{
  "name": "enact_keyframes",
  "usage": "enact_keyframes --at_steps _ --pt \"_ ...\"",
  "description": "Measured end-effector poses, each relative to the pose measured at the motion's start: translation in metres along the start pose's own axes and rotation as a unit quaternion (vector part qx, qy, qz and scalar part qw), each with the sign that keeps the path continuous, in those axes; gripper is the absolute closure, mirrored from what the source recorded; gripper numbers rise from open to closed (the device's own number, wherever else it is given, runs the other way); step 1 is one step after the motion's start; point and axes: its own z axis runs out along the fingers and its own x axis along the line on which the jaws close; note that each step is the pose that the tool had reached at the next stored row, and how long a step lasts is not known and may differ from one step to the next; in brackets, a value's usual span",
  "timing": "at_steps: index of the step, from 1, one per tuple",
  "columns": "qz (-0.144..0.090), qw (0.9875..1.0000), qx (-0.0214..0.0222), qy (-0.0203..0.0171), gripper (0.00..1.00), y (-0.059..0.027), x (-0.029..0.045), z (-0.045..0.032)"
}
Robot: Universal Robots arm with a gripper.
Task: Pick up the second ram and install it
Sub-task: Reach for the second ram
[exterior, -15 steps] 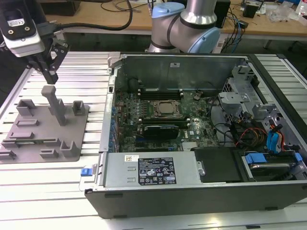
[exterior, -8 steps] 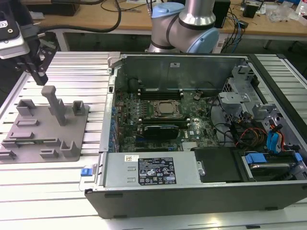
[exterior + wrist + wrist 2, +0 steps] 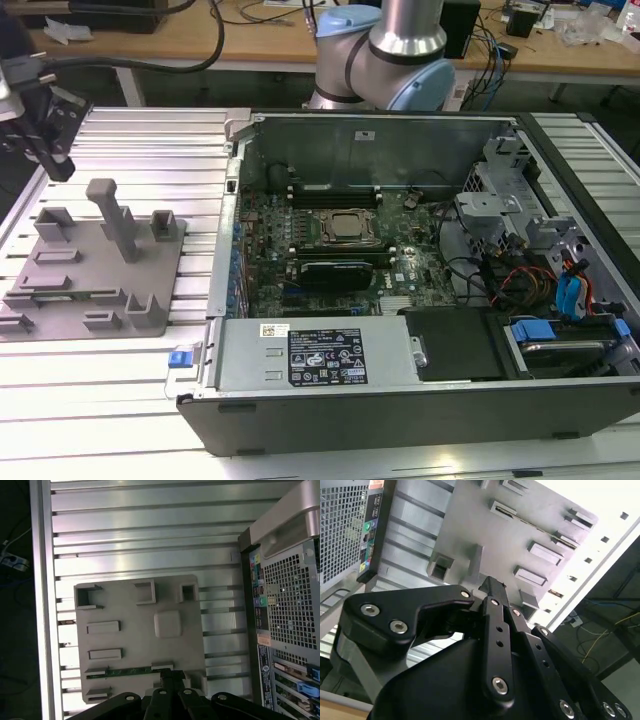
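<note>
Thin green second ram [image 3: 129,670] sits edgewise in the tray [image 3: 130,605] slot.

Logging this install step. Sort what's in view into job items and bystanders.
Job: ram stick in the grey fixture tray; gripper near that tray; motherboard in the open computer case.
Lying about: black card; power supply; processor socket; workbench behind.

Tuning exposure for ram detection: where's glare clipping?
Exterior view: table nearest the camera blown white. Second wrist view: table clipped beyond the fixture tray. First wrist view: bright streaks on table slats; the second ram in the tray reads green.
</note>
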Motion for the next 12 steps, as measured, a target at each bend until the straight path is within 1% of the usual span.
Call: enact_keyframes --at_steps 1,2,5,7,9,10,12 --pt "0.0 1.0 0.0 0.0 0.92 -0.0002 0.0027 0.0003" --pt "0.0 1.0 0.0 0.0 0.92 -0.0007 0.0083 0.0009" --pt "0.0 1.0 0.0 0.0 0.92 -0.0014 0.017 0.0018" --pt "0.0 1.0 0.0 0.0 0.92 -0.0021 0.0264 0.0034" --pt "0.0 1.0 0.0 0.0 0.92 -0.003 0.0353 0.0072" --pt "0.0 1.0 0.0 0.0 0.92 -0.0033 0.0379 0.0097" --pt "0.0 1.0 0.0 0.0 0.92 -0.0041 0.0396 0.0145"
